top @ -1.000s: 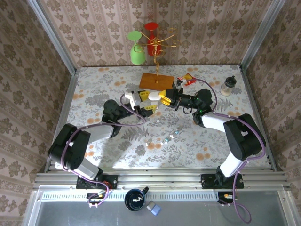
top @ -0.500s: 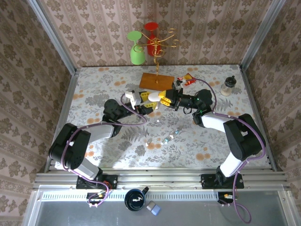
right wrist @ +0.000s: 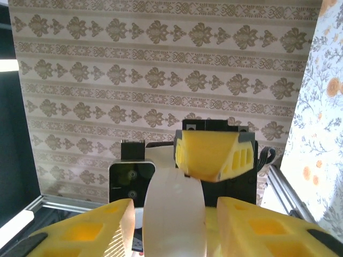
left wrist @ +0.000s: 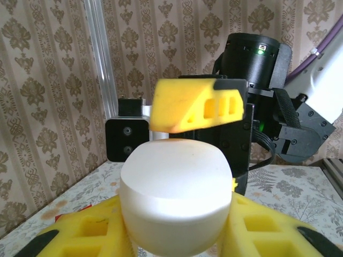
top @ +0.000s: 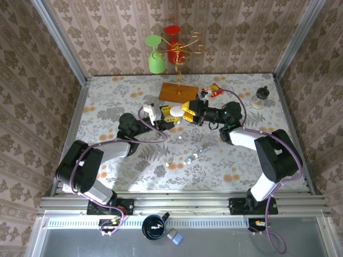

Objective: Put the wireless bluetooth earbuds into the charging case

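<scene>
I'm watching the left gripper (left wrist: 174,235) clamping its 2 yellow fingers on the white charging case (left wrist: 174,187) at frame centre. The right gripper (right wrist: 172,227) is holding its fingers apart, flanking that case. The earbuds (top: 192,156) are lying loose on the floral table (top: 107,101), below both grippers in the top view, well apart from every finger.

White case (left wrist: 174,198) (closed) — aloft, earbuds (top: 191,157) scattered below
</scene>
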Robot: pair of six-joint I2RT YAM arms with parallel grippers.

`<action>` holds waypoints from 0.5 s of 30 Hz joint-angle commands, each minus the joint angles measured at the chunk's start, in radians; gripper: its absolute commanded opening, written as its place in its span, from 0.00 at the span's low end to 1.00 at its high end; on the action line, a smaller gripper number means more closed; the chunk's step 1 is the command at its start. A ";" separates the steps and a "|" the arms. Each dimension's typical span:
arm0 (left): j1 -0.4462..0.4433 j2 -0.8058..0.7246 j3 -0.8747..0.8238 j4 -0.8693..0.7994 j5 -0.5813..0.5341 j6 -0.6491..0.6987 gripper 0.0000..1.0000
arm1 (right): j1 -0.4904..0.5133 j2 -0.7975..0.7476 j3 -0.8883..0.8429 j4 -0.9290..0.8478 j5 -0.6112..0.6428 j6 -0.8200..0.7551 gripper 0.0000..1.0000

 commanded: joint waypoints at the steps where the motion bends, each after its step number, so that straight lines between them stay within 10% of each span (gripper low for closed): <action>1: 0.001 -0.019 -0.022 0.029 0.032 0.013 0.31 | -0.020 -0.004 -0.014 0.021 0.061 -0.038 0.56; 15: 0.060 -0.029 -0.076 0.026 0.067 -0.125 0.32 | -0.067 -0.186 -0.029 -0.539 0.229 -0.729 0.72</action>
